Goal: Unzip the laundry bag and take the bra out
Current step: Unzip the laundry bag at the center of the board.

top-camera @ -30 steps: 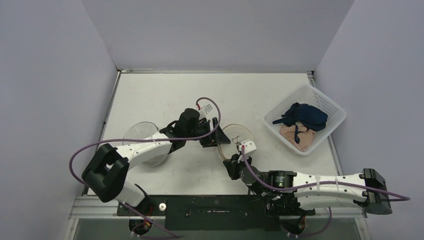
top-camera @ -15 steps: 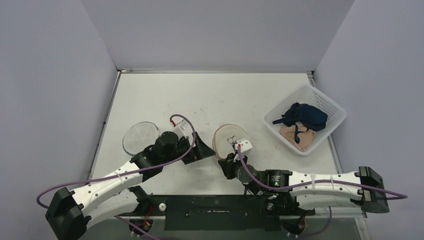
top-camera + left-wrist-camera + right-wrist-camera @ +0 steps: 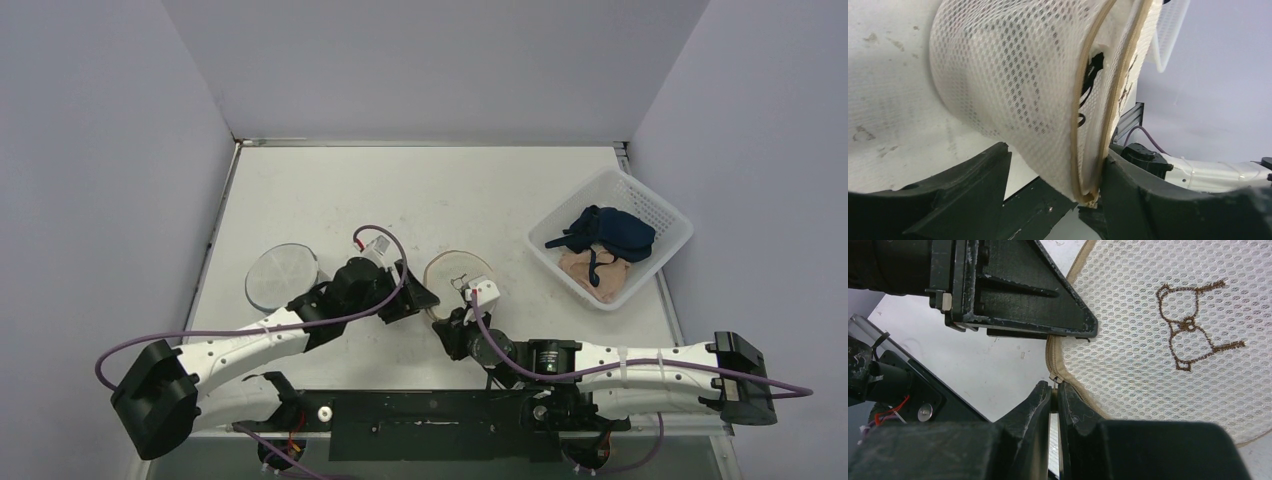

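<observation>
Top external view shows both arms meeting at a round mesh laundry bag (image 3: 462, 270), which lies on the white table (image 3: 400, 190) just ahead of the arm bases, roughly midway across. The left gripper (image 3: 424, 298) reaches the bag's left edge, while the right gripper (image 3: 447, 322) comes in at its near edge, close beside the left one. From the right wrist, the right gripper's fingers are pinched tight on the small zipper pull (image 3: 1052, 379) at the tan zipper band, with an embroidered bra outline (image 3: 1190, 327) stitched in brown on the mesh panel beyond. One black finger (image 3: 1013, 295) of the left gripper lies across the bag's rim just above that spot. From the left wrist, the left jaws stand apart on either side of the bag's edge, the mesh filling the gap between them; whether they squeeze it cannot be told. In that view the two tan bands of the zipper seam are parted, and dark straps (image 3: 1091, 70) of a garment show inside the bag. A grey round disc (image 3: 281, 277) sits on the table to the left of the left arm. At the right of the table a white basket (image 3: 650, 203) holds a navy bra (image 3: 612, 230) and a beige bra (image 3: 597, 272), well apart from the bag.
</observation>
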You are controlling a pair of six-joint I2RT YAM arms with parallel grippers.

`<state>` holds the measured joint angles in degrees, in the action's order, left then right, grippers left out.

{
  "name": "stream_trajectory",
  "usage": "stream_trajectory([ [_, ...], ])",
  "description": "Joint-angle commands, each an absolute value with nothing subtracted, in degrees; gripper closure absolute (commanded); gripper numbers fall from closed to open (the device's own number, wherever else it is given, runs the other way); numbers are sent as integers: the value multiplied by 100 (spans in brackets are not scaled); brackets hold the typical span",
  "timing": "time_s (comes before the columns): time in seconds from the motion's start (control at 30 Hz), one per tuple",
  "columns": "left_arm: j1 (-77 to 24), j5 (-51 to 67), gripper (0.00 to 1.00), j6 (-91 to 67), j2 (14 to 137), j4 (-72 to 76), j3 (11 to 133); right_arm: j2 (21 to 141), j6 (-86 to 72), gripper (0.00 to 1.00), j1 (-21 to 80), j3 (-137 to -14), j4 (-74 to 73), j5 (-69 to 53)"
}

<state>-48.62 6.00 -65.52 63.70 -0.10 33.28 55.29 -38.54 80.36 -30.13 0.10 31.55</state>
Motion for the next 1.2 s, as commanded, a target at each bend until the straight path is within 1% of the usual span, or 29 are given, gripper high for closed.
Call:
stream_trajectory([
  [0.0, -4895, 595, 45, -6642, 6527, 693, 3732, 5545, -3814, 95, 8095, -3094, 248, 3077],
  [0.07, -4889, 581, 55, -6598, 6606, 650, 3813, 5525, -3814, 95, 8095, -3100, 218, 3068],
  [0.17, -4895, 587, 74, -6560, 6690, 636, 3858, 5478, -3829, 95, 8095, -3088, 141, 3088],
  [0.27, -4860, 582, 96, -6504, 6707, 623, 3868, 5390, -3873, 95, 8095, -3052, 33, 3139],
  [0.3, -4823, 602, 100, -6482, 6697, 600, 3875, 5346, -3894, 95, 8096, -3034, 20, 3153],
  [0.57, -4363, 1053, 100, -6303, 6538, 537, 3858, 4908, -4207, 95, 8096, -2837, -951, 3569],
  [0.8, -4271, 1401, 100, -6219, 6684, 628, 3912, 4487, -4736, 95, 8088, -2586, -1634, 4055],
  [1.0, -4186, 1676, 100, -6048, 6961, 597, 4194, 4246, -4510, 95, 8086, -2504, -1395, 3942],
  [1.13, -4064, 2004, 100, -5608, 7601, 173, 5033, 4451, -4305, 95, 8091, -2563, -1003, 3778],
  [1.17, -4053, 2046, 95, -5520, 7714, 85, 5184, 4542, -4263, 95, 8094, -2607, -915, 3765],
])
